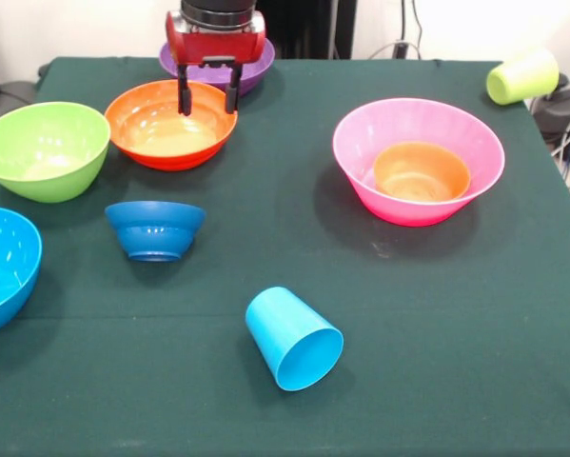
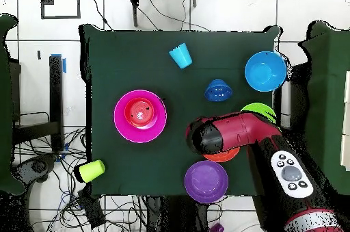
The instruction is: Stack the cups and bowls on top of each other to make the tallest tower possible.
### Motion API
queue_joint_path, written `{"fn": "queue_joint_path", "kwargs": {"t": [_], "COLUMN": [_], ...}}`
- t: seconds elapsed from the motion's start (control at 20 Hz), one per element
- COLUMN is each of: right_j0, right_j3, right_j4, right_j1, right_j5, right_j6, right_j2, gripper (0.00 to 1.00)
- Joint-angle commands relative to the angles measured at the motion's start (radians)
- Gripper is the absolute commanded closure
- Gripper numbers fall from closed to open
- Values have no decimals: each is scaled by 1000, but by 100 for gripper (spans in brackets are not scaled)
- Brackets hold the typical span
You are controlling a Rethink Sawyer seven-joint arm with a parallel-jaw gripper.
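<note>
Two dark fingers (image 1: 184, 99) of the gripper (image 1: 207, 98) are hanging spread wide and holding nothing over the right rim of the large orange bowl (image 1: 170, 125) at the upper left of the front view, seemingly lining up to grip that rim. Behind it, the purple bowl (image 1: 258, 65) is sitting at the table's (image 1: 380, 381) top edge. To the left, the lime green bowl (image 1: 43, 149) and the sky blue bowl (image 1: 4, 267) are standing upright and empty, while the small dark blue bowl (image 1: 154, 229) is resting on its side nearby. At right of centre, the pink bowl (image 1: 418, 171) is already holding the small orange bowl (image 1: 422, 171), the likely start of a tower. Lying on its side at lower centre is the blue cup (image 1: 293, 337); the yellow-green cup (image 1: 522, 76) is tipped over at the upper right corner.
</note>
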Motion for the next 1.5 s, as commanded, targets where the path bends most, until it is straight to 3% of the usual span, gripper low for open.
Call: {"fn": "queue_joint_path", "kwargs": {"t": [0.05, 0.45, 1.1, 1.5], "right_j0": [38, 48, 60, 79], "right_j3": [25, 27, 48, 26], "right_j4": [-1, 19, 123, 108], "right_j1": [23, 50, 51, 64], "right_j5": [-24, -31, 2, 3], "right_j6": [95, 85, 24, 11], "right_j2": [-50, -38, 32, 8], "gripper": [0, 0, 0, 0]}}
